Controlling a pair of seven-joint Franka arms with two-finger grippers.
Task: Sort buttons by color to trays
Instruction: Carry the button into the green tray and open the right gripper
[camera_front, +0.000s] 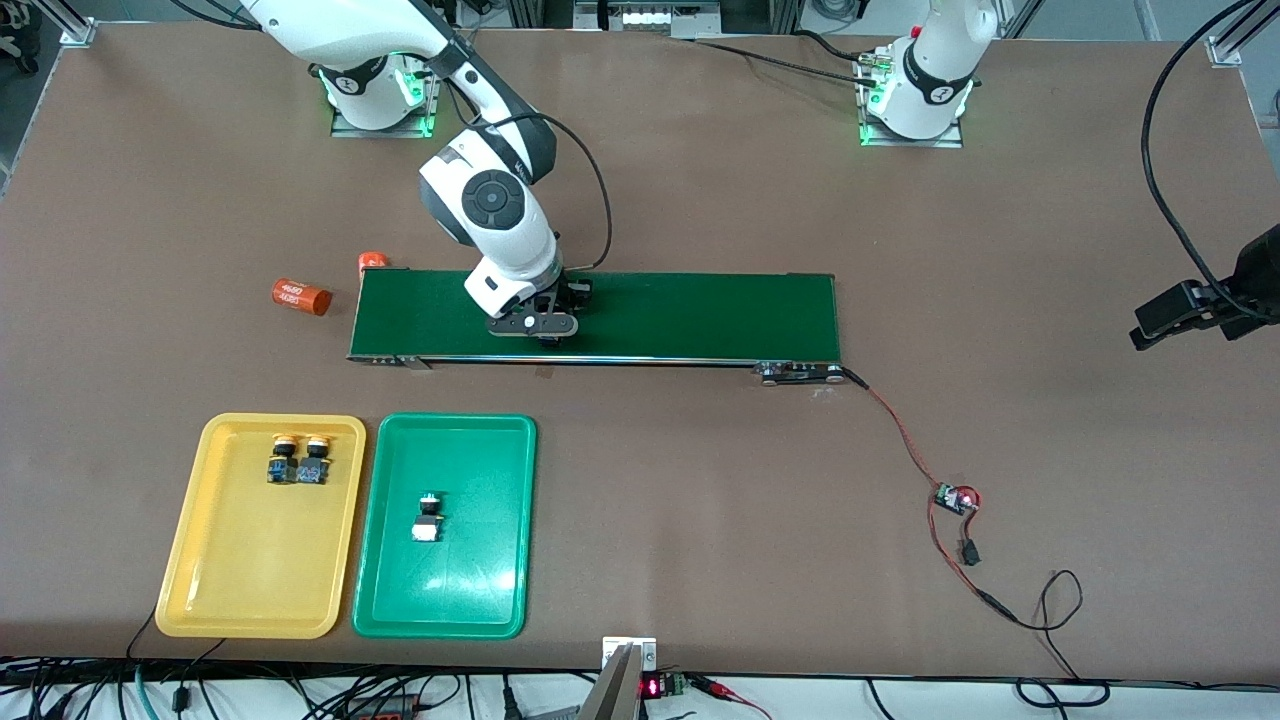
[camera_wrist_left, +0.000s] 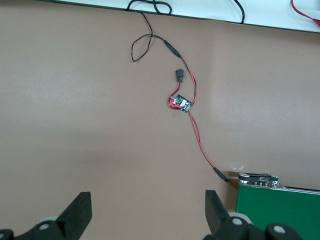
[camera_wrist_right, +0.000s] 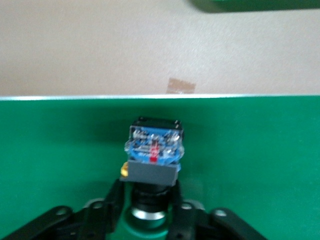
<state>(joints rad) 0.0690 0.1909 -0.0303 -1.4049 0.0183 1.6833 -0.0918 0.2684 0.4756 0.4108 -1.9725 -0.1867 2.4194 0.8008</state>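
Nearest the front camera, two trays lie side by side on the table (camera_front: 700, 480). The yellow tray (camera_front: 250, 580) is toward the right arm's end. In it sit two yellow buttons (camera_front: 299, 458), close together near the tray's edge farthest from the camera. The green tray (camera_front: 470, 590) is just beside it and holds one green button (camera_front: 428, 519) near its middle.

Farther from the camera lies the long green belt (camera_front: 700, 315). The right hand (camera_front: 548, 335) is down on the belt. Its fingers (camera_wrist_right: 116, 200) are closing on another button (camera_wrist_right: 154, 150), which has a dark, blue body.

Just off the belt's end lie two orange cylinders (camera_front: 301, 296), one partly hidden.

The left hand (camera_wrist_left: 147, 215) waits up in the air, wide open and holding nothing. Under it are bare table, a red wire (camera_wrist_left: 200, 145) and a small circuit board (camera_wrist_left: 181, 104).
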